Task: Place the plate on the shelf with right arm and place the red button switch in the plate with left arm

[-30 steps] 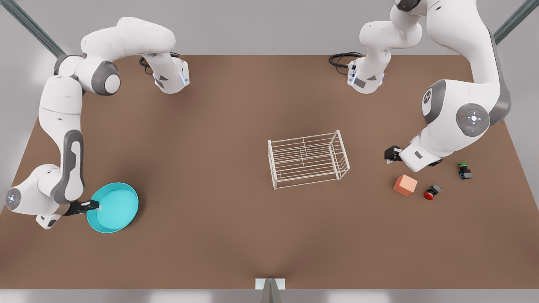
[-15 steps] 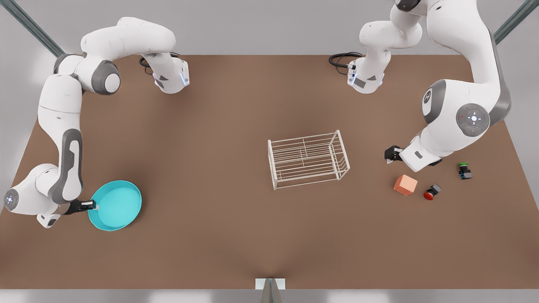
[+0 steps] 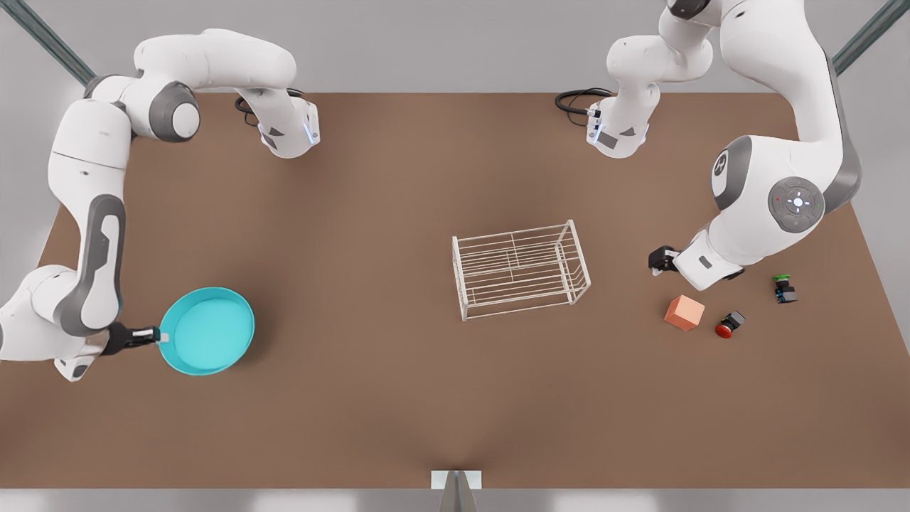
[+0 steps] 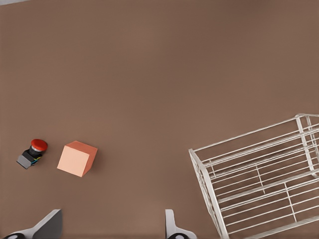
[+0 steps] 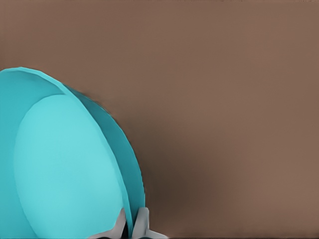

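Turquoise plate (image 3: 207, 331) sits toward the desk's near-left corner in the front view, pinched at its rim by the right gripper (image 3: 155, 336); in the right wrist view the fingers (image 5: 142, 221) close on either side of the raised rim. An edge hold probably keeps the dish flat for sliding onto a tier. It appears lifted slightly, though contact with the desk (image 3: 398, 398) is hard to judge.

Near the right edge lie the salmon cube (image 3: 684, 313), then the red button switch (image 3: 728, 324) tipped on its side just beside it, and a green-capped switch (image 3: 783, 288) farther out.

Mid-desk stands the shelf (image 3: 521, 269), white wire, nothing on it.

The left gripper (image 3: 660, 259) hangs between shelf and cube, fingers (image 4: 170, 224) spread wide, waiting.

No writing or labels legible anywhere.
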Motion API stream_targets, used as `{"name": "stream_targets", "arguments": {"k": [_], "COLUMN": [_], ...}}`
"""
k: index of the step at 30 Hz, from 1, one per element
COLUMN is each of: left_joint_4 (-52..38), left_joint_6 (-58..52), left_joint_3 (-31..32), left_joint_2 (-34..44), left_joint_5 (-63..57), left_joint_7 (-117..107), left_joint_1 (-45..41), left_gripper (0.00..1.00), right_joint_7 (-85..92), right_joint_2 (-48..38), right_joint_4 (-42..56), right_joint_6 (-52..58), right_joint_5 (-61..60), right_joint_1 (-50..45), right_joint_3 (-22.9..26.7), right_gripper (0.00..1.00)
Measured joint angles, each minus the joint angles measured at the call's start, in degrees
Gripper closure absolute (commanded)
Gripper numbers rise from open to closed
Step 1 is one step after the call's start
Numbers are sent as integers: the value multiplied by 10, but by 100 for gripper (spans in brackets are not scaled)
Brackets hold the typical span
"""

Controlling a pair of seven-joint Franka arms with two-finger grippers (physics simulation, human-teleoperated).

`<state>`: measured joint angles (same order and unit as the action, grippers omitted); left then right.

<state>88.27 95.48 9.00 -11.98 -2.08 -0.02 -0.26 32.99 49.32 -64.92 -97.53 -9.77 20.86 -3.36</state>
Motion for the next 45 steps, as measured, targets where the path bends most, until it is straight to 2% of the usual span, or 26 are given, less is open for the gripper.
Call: {"name": "stream_targets", "arguments": {"k": [7,10,14,20,31,41,42,43,45], "left_joint_4": [0,0,0,1,1,1,1,1,1], "left_joint_6": [0,0,0,0,-1,-2,-3,-3,-3], "left_joint_3": [-1,-1,-1,-1,-1,-1,-1,-2,-2], "left_joint_2": [1,1,1,1,1,1,1,1,1], "left_joint_5": [0,0,0,0,0,0,0,0,0], "left_joint_7": [0,0,0,0,0,0,0,0,0], "left_joint_1": [0,1,1,1,2,2,2,2,2], "left_gripper": [0,0,0,0,0,0,0,0,0], "right_joint_7": [-24,-39,-66,-130,-299,-439,-451,-463,-485], "right_joint_2": [-41,-55,-71,-89,-94,-42,-41,-40,-52], "right_joint_4": [-8,-10,-10,-9,-32,-34,-34,-34,-41], "right_joint_6": [80,112,142,149,28,-139,-152,-163,-179], "right_joint_5": [-17,-27,-32,-81,-159,-185,-190,-192,-195], "right_joint_1": [-24,-65,-111,-233,-427,-513,-517,-519,-516], "right_joint_3": [-53,-58,-108,-117,-122,-121,-121,-121,-119], "right_gripper": [86,86,86,86,86,86,77,0,0]}}
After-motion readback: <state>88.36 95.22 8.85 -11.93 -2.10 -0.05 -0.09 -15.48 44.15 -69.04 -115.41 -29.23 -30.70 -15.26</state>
